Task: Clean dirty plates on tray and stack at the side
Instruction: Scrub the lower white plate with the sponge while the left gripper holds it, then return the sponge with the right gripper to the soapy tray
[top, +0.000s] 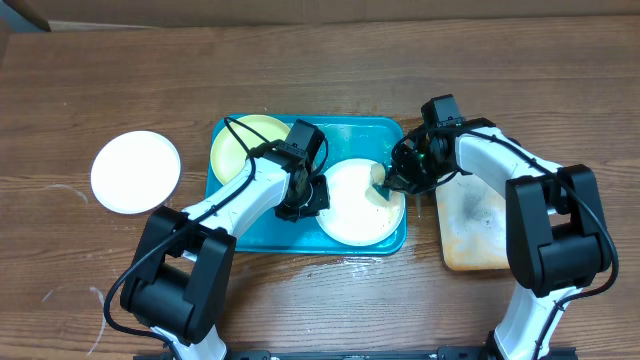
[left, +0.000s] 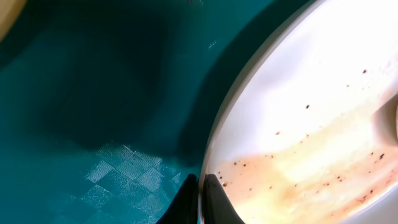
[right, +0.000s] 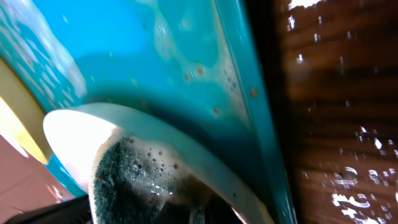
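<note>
The rim of the smeared white plate (left: 311, 112) is pinched by the left gripper (left: 200, 202), its fingertips (left: 217, 208) drawn narrow, one inside the rim and one outside. Brown streaks and dark specks are spread over the plate just beyond that grip. At the plate's opposite edge a sudsy dark-green sponge (right: 134, 180) is gripped by the right gripper (top: 390, 180) and pressed to the plate. Both grippers are held low over the teal tray (top: 300, 243), whose wet floor is flecked with foam. Just behind the left gripper a yellow-green plate (top: 243, 145) is seated in the tray's corner. Well off to that gripper's left, a second white plate (top: 135, 172) is set on the wooden table (top: 320, 60). Just beside the right gripper, outside the teal rim, a tan stained tray (top: 470, 225) is laid.
</note>
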